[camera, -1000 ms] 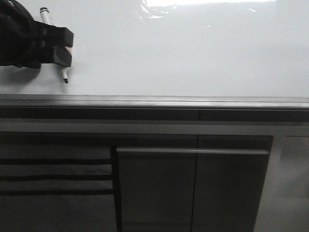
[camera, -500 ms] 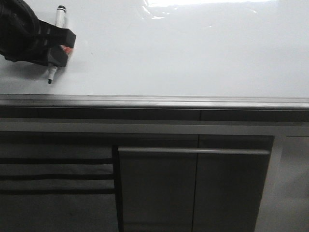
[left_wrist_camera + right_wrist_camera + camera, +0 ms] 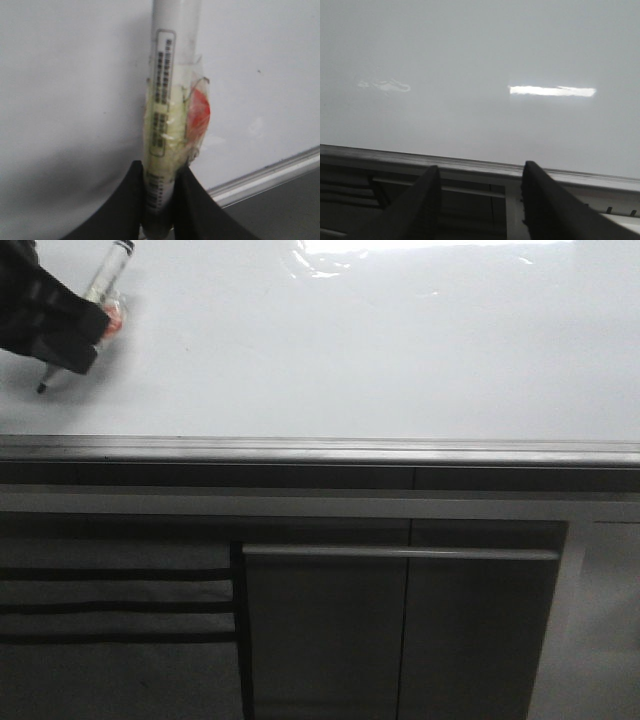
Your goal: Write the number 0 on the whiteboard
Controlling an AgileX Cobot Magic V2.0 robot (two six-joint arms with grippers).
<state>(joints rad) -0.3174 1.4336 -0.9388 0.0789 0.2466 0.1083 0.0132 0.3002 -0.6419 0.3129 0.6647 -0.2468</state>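
Gripping a marker pen point(image 3: 98, 295), the left gripper point(image 3: 62, 335) sits at the far left of the whiteboard point(image 3: 380, 350), its jaws clenched on the taped barrel. The pen leans, cap end up and dark tip point(image 3: 41, 389) down at the board surface; contact cannot be judged. No drawn loop shows on the board. In the right wrist view, the right gripper point(image 3: 480, 200) hangs with jaws released near the board's grey edge strip point(image 3: 470, 162).

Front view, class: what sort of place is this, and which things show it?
Probably an office or lab workstation: a glossy whiteboard lying flat, dark grey cabinet panels beyond its metal edge, and a marker pen clamped in the left gripper.
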